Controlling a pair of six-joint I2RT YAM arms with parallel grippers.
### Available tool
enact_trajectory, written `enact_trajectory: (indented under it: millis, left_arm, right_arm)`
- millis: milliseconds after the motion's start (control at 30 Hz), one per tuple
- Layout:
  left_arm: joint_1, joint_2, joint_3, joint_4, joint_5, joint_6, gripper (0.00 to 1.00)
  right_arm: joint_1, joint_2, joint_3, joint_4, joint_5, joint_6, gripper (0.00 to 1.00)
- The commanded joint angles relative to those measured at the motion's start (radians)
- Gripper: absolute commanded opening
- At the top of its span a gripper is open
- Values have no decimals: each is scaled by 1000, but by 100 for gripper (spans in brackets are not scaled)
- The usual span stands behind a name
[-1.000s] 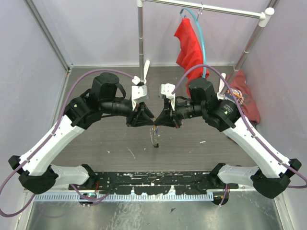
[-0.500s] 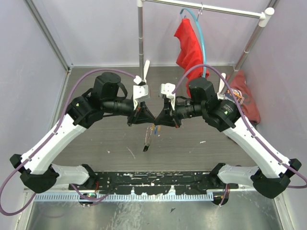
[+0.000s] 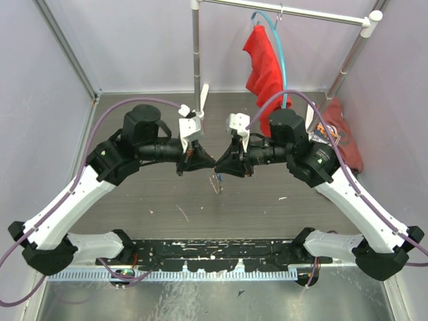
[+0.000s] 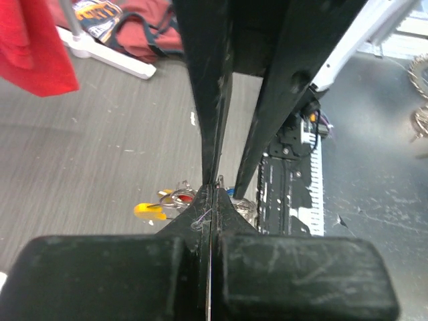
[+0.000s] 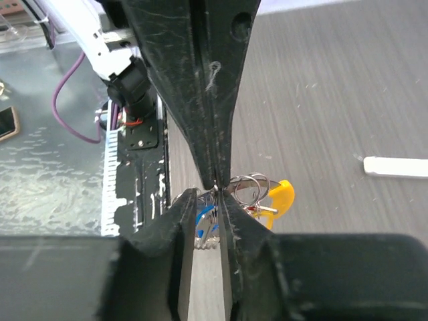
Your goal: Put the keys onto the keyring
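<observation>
- Enclosure: pale walls (image 3: 140, 47) stand on three sides of a grey wood-grain table (image 3: 134, 200).
- Far edge: a metal rack (image 3: 196, 53) carries a light-blue hanger hoop (image 3: 283, 60) with a red cloth (image 3: 264, 63) draped on it.
- Right edge, toward the far right corner: a dark red bag (image 3: 346, 144) bears a printed patch (image 3: 326, 132) in orange and blue. Its lettering is too small to read.
- Near edge: a black base plate (image 3: 214, 249) with chipped white paint.
- Left gripper (image 4: 210, 195): the fingers are pressed together with only a seam between them. A thin part of the key bunch is pinched in the seam.
- Right gripper (image 5: 215, 194): it meets the left gripper tip to tip above the table centre. Its fingers stand slightly apart, leaving a narrow gap.
- The keys (image 3: 215, 182): one bunch hanging in the air above the table centre, directly below the meeting fingertips. A yellow tag (image 5: 281, 196), a blue head (image 5: 202, 217) seen through the right gripper's gap, a red piece and thin metal rings (image 5: 249, 182) are visible.
- The keyring cannot be told apart from these rings.
</observation>
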Motion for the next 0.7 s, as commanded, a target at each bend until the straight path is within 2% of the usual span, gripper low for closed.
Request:
enact_trajectory:
  millis: [0,100,300,533,667]
  left_arm:
    - [1,-135,-131,268,-110,-123,0]
    - [0,-199,-207,379,-123,-160,0]
    - [3,-256,-288,528,-121,-239,0]
    - [9,-329,-433,819,-109,-368,0]
    - [11,-340,-441,886,-81,-410,0]
  right_arm:
    - [8,-86,-1,194,8,54,30]
    - [8,-123,-19,249,45,80,34]
    - [9,-185,-63,365,89,134,36]
    - [8,-175,-89,452,2,206,40]
    - [9,-176,-113,524,-35,249,41]
